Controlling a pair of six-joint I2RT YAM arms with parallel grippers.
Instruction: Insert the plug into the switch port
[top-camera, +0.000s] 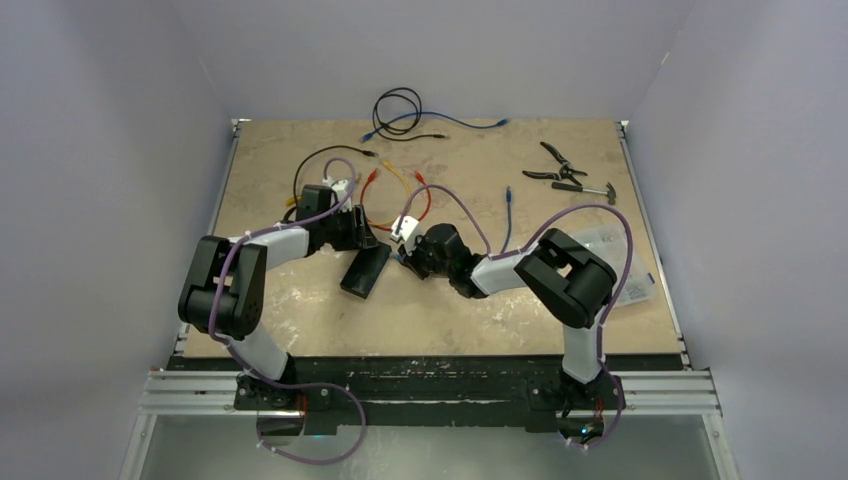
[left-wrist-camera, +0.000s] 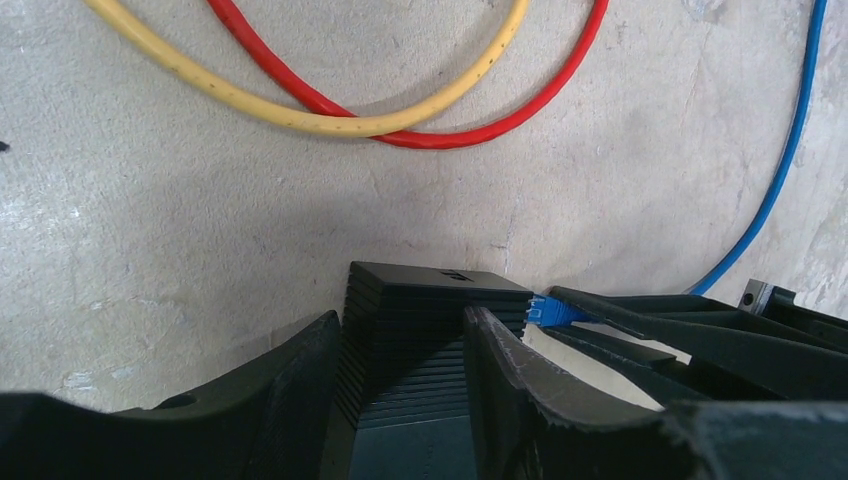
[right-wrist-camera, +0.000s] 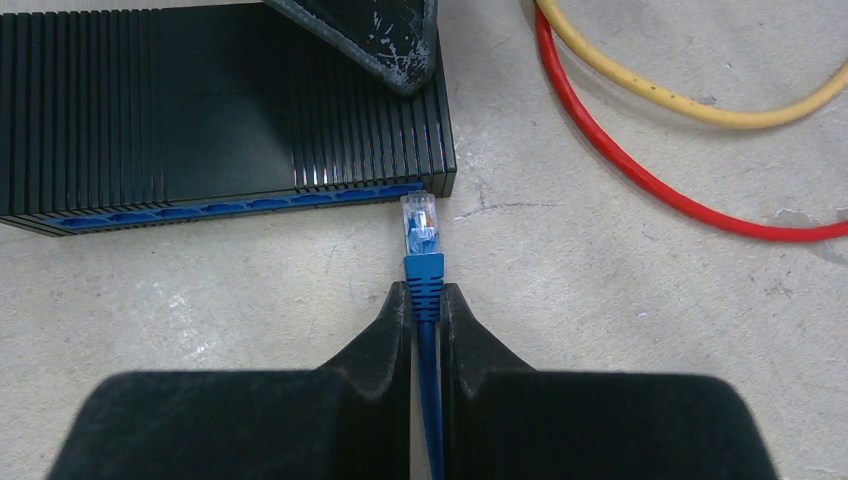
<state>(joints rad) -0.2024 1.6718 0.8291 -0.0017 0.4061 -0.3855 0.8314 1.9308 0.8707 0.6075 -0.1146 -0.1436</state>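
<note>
The switch is a flat black ribbed box lying mid-table, with a row of blue-lined ports along its long edge. My left gripper is part open at the switch's end, its fingers on either side of the box. My right gripper is shut on the blue boot of the blue cable. The clear-tipped plug sticks out ahead of the fingers and points at the rightmost port, its tip at the port's mouth. The plug also shows in the left wrist view.
A red cable and a yellow cable loop on the table just behind the switch. Pliers and a small hammer lie at the back right. A black cable coil lies at the back. A clear bag lies at the right.
</note>
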